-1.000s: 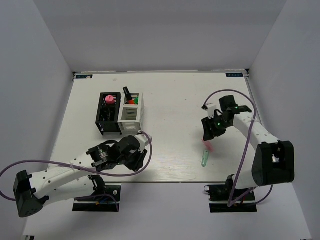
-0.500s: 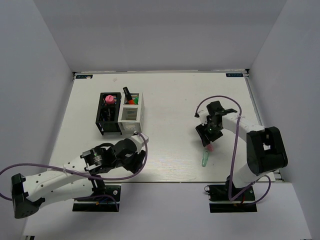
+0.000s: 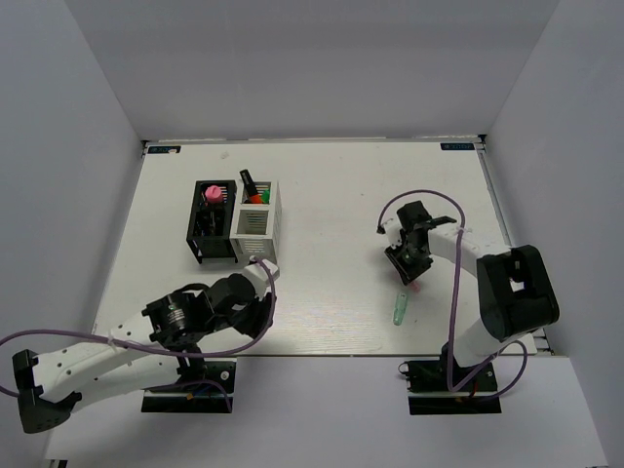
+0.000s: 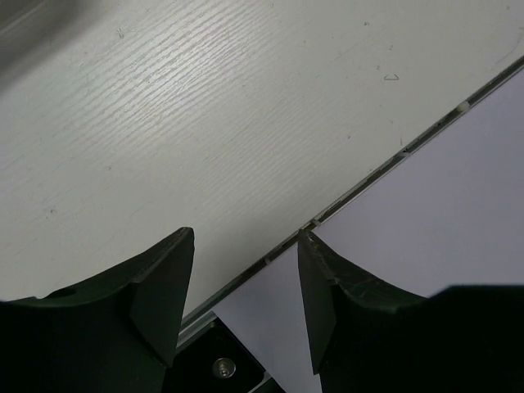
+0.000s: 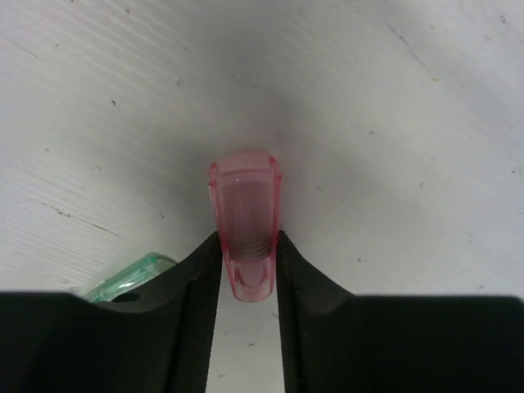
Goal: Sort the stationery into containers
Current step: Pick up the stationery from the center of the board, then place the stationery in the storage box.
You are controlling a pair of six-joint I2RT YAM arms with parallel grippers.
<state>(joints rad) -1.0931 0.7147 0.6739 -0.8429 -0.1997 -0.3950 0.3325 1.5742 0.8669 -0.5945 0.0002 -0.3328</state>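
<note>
Pinched the translucent pink piece [image 5: 244, 196] in the right claw [image 5: 246, 246], green piece [image 5: 131, 276] just beside that claw on the counter [image 5: 393, 147]. Held the left claw [image 4: 246, 262] wide, gripping nothing.

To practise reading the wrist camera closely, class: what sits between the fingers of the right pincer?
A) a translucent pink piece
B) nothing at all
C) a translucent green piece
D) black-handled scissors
A: in the right wrist view the right pincer grips the translucent pink piece from both sides, while the green piece lies off to one side on the table, outside the grip.
</note>
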